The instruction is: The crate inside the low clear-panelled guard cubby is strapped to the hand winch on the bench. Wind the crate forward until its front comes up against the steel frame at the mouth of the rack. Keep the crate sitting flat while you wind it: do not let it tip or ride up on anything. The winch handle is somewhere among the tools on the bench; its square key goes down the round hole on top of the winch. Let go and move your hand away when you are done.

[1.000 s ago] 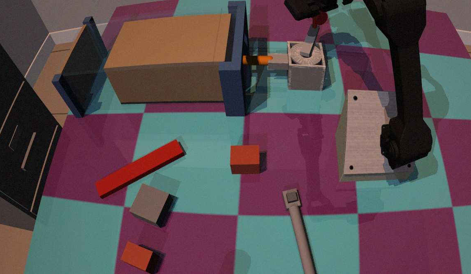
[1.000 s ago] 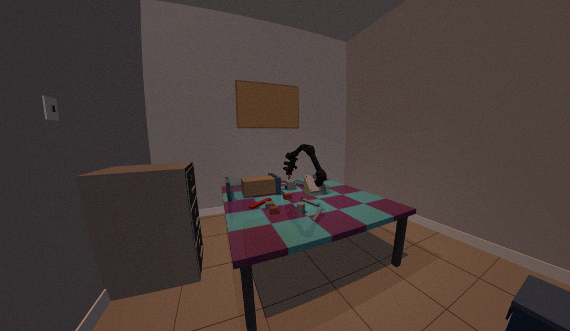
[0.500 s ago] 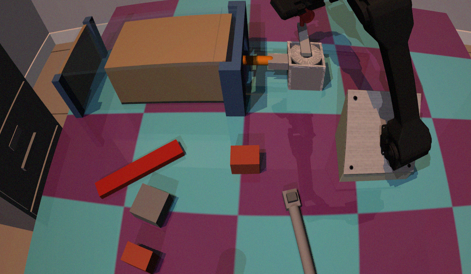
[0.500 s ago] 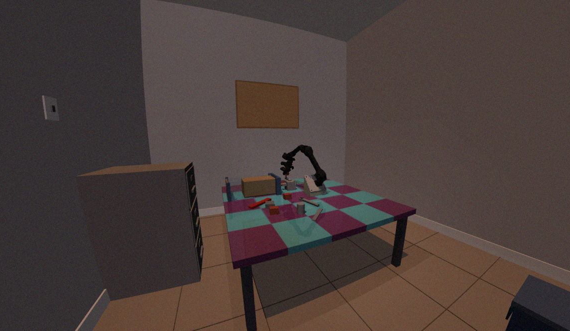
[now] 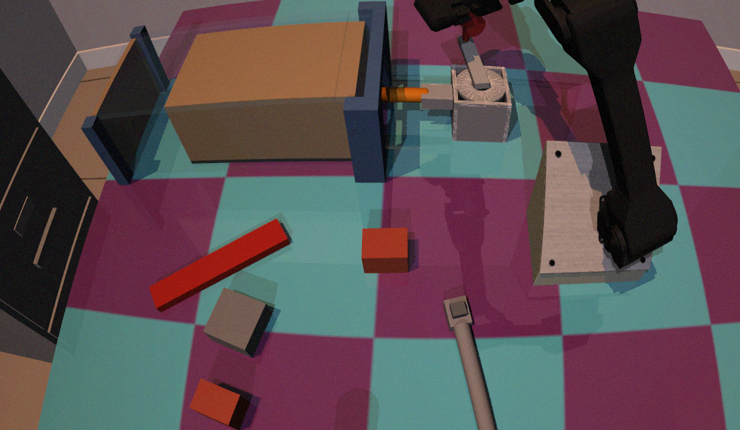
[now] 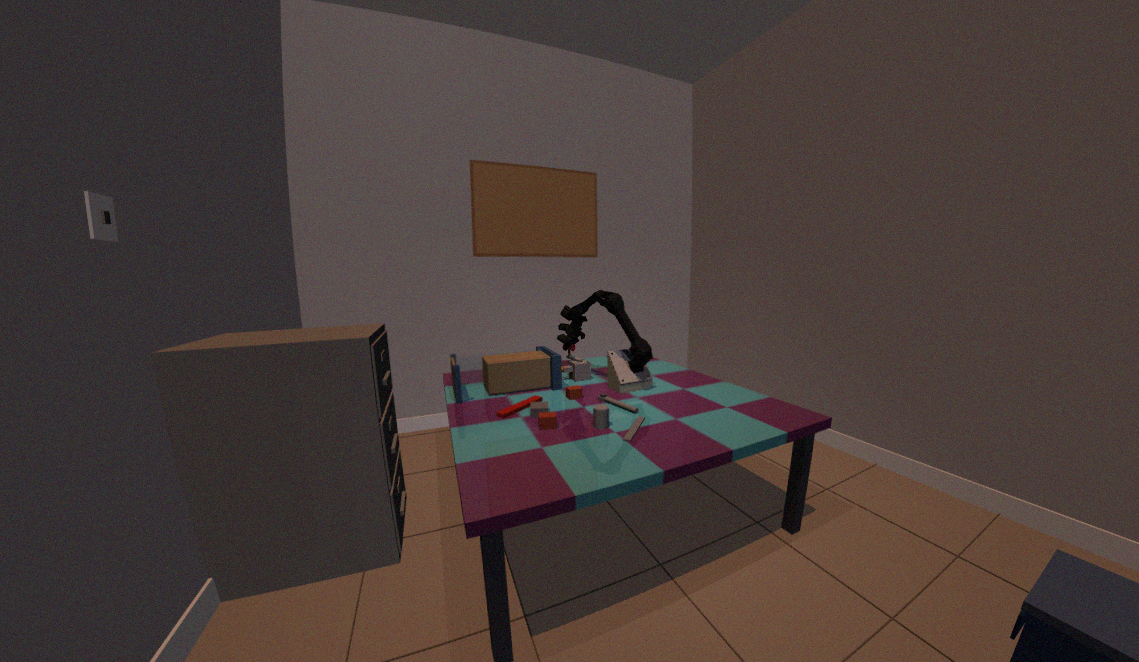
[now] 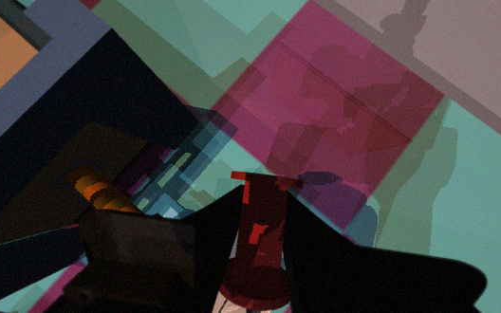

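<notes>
A grey winch (image 5: 480,114) with a rough, brushed-metal look is seen, its top ring finely ridged. Left of the winch, the crate (image 5: 265,90) is shown in matt tan, like cardboard, inside a frame (image 5: 368,133) of dull blue-painted steel with clear, faintly tinted panels. The checked table top (image 5: 468,373) in front of the winch looks smooth and slightly glossy. A matt black gripper (image 7: 262,223) is clamped on a glossy red knob (image 7: 263,223)
</notes>
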You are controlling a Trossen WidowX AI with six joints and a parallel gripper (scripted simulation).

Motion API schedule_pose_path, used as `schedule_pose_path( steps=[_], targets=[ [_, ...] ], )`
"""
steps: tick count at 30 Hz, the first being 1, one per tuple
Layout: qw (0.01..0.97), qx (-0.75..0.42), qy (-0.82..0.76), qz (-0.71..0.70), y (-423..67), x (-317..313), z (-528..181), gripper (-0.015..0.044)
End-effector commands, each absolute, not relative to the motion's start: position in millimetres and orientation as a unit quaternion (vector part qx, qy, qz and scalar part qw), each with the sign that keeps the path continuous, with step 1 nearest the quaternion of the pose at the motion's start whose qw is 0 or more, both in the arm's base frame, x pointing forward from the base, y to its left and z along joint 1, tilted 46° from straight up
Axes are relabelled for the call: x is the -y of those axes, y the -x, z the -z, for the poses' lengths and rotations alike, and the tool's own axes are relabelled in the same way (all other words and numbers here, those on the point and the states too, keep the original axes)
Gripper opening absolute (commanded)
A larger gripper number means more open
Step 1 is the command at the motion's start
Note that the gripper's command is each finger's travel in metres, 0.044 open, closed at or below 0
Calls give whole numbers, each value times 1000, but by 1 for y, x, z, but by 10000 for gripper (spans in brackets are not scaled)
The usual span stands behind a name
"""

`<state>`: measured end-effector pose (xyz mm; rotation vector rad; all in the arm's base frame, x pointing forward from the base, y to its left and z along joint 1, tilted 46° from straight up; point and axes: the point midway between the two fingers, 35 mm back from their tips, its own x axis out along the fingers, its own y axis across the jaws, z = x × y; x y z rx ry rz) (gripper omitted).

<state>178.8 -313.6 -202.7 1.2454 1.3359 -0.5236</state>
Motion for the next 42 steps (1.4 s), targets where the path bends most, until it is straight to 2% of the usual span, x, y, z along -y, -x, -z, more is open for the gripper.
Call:
schedule_pose_path(
  steps=[1, 42],
  targets=[
    [593, -564, -537, 202, -205, 306, 196, 0],
    [593, -564, -539, 200, -254, 275, 163, 0]
  ],
)
